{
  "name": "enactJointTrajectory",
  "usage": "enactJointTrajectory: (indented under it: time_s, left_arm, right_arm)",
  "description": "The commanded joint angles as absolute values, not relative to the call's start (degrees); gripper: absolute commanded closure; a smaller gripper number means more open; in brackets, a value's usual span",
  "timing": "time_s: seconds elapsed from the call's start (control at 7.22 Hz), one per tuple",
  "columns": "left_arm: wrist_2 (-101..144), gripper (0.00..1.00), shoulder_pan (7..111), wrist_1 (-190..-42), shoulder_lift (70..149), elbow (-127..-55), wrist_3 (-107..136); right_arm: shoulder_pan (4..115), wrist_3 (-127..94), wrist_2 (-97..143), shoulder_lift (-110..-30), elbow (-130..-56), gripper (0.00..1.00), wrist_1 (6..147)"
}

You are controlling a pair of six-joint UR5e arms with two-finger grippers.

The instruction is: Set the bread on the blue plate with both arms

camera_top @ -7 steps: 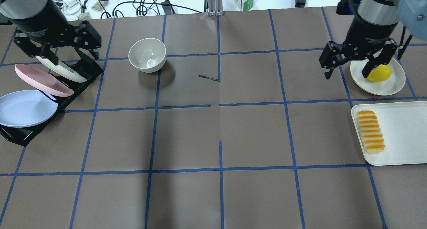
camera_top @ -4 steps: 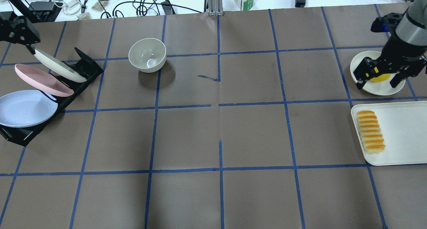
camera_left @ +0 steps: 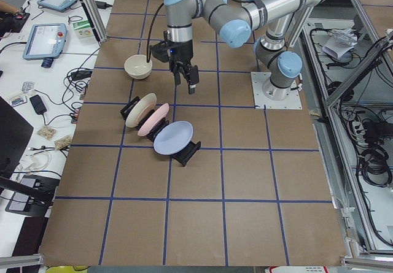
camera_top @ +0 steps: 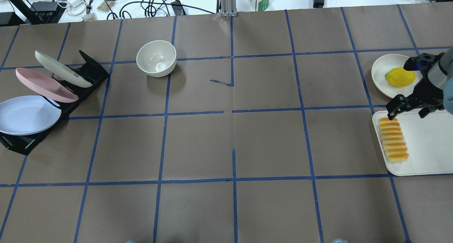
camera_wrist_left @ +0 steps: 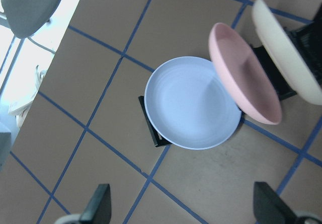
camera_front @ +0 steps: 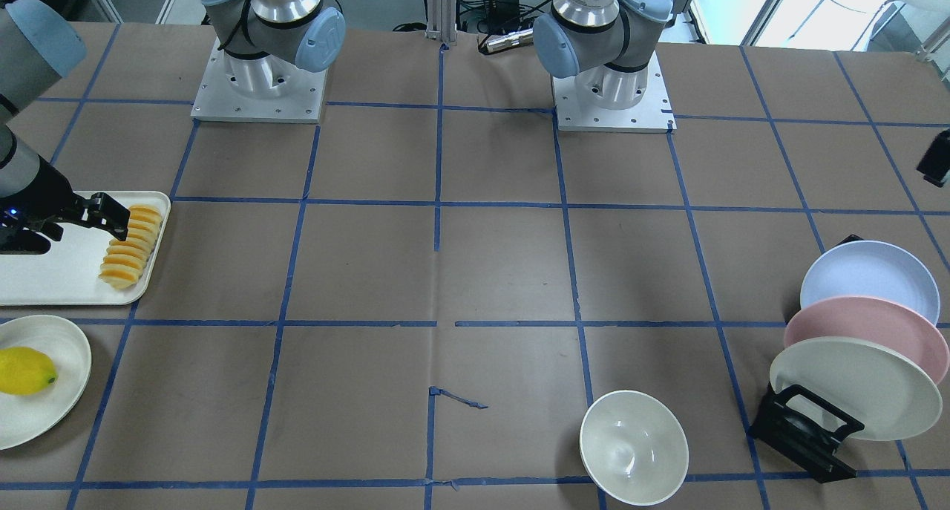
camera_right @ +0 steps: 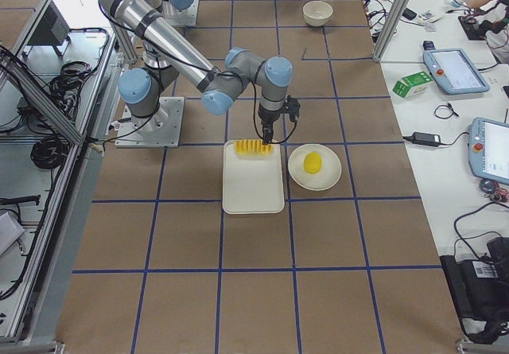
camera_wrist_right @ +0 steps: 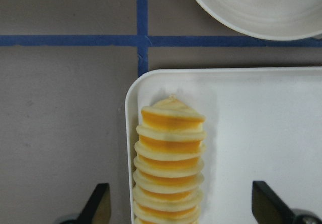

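Blue plate (camera_top: 28, 115) comes first: on your overhead view it sits at the table's 9 o'clock, leaning in the 7 o'clock end of a black rack (camera_top: 90, 71). Toward its 1 o'clock the same rack carries the pink plate (camera_top: 46, 85) and then the cream plate (camera_top: 62, 69), each tilted and overlapping the next. Your left gripper (camera_wrist_left: 183, 206) is out of the overhead frame. Its wrist camera looks down on all three plates with the blue one at centre, and its fingertips stand wide apart with nothing between them.

Moving right, you find a cream bowl (camera_top: 156, 58) upright at about 11 o'clock from the table's middle, well apart from the rack.

At the table's 3 o'clock lies the bread (camera_top: 393, 139), a row of slices running from 12 to 6 o'clock along the 9 o'clock edge of a white tray (camera_top: 428, 147). Your right gripper (camera_wrist_right: 182, 204) hangs over the row's 12 o'clock end, released, its fingers spread wide to either side and clear of the slices. Beyond the tray at 12 o'clock, near it but apart, a lemon (camera_top: 400, 76) rests on a cream dish (camera_top: 380, 68).
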State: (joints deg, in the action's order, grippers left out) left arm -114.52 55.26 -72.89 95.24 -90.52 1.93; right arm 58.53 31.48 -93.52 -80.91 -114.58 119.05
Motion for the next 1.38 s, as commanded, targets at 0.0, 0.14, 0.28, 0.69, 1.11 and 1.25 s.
enactJointTrajectory:
  time_s: [0.0,0.14,0.28,0.69,1.11,1.25]
  left_arm:
    - [-114.52,0.00,52.30,-66.45,102.44,-92.71,2.54]
    - [-112.35,0.00,52.03,-62.44,105.61,-94.20,2.72]
    - [-112.15,0.00,50.55,-61.01,107.65,-94.83,2.38]
    - [-111.97,0.00,48.34,-58.82,112.84,-95.27,2.20]
    - [-109.60,0.70,48.25,-62.46,112.94,-95.36,1.32]
    - [-109.77,0.99,48.25,-62.75,112.85,-95.27,0.97]
  right_arm:
    - [56.87,31.64,-93.51,-78.15,-115.14,0.00,119.71]
    - [56.87,31.64,-93.52,-77.18,-115.14,0.00,119.62]
    - [56.87,31.64,-93.34,-75.78,-115.05,0.00,119.53]
    - [56.87,31.55,-93.43,-74.01,-115.14,0.03,119.53]
    - [56.87,31.55,-93.43,-73.21,-115.14,0.15,119.53]
    - [56.87,31.38,-93.43,-72.78,-115.05,0.19,119.10]
